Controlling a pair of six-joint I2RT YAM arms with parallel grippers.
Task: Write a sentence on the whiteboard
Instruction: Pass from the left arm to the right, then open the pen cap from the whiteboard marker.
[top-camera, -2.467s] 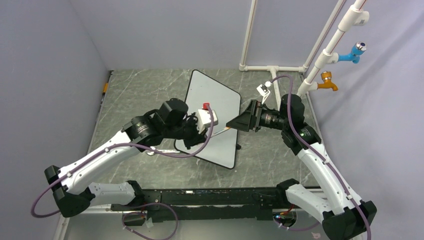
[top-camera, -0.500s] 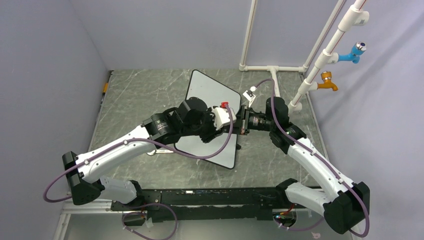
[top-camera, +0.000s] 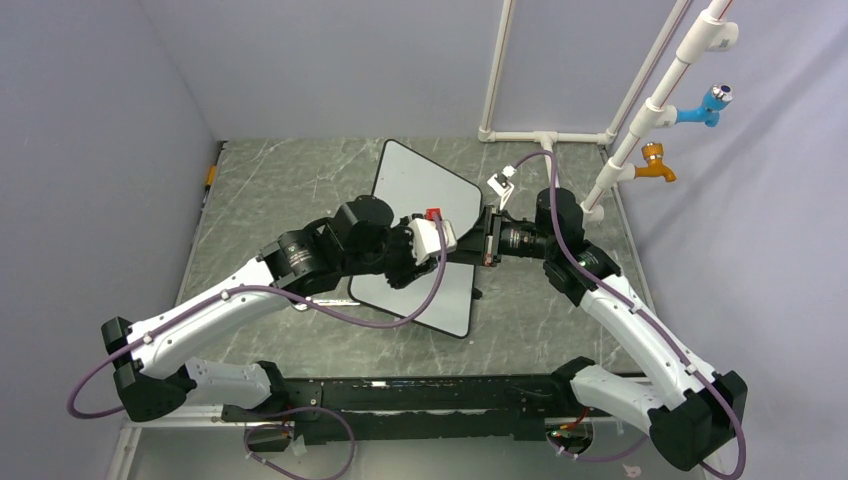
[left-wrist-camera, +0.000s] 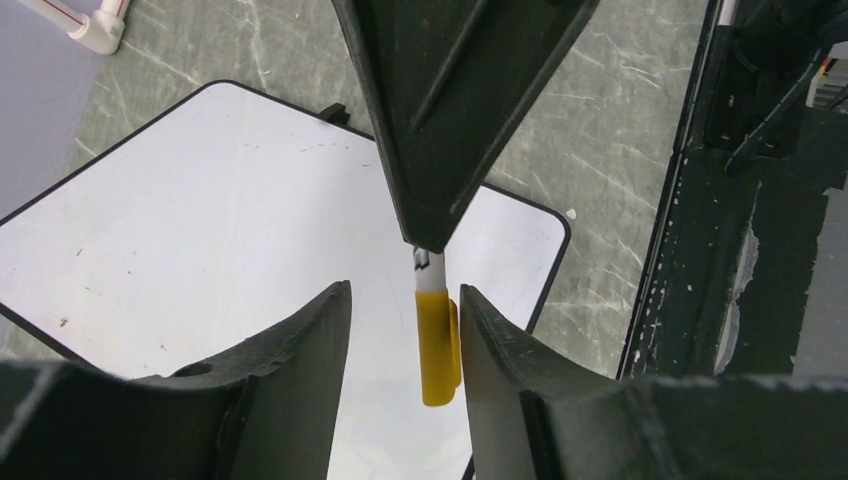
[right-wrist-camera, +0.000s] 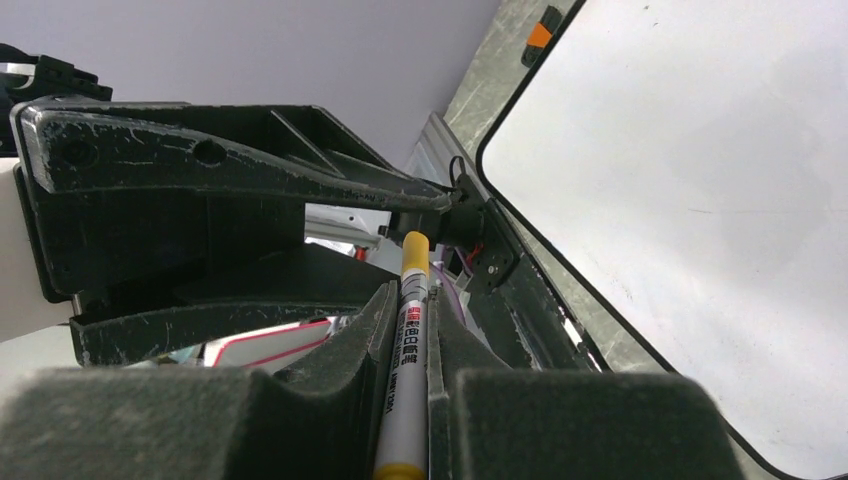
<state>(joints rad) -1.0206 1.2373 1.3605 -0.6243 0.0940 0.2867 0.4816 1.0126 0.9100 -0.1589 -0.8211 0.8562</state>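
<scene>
Squeezing the marker (right-wrist-camera: 408, 370) in the right tool (right-wrist-camera: 408, 310), left tool (left-wrist-camera: 405, 300) spread apart around its yellow cap (left-wrist-camera: 434, 345), maybe to pull it off over the whiteboard (left-wrist-camera: 200, 230).

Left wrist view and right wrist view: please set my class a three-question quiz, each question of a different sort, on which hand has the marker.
1. True or false: the left hand is clamped shut on the marker.
2. Which hand grips the marker's white barrel? A. left hand B. right hand C. neither
3. Fill in: the marker end between the left hand's fingers is coloured ____.
Key: 1 false, its fingers stand apart; 2 B; 3 yellow.
</scene>
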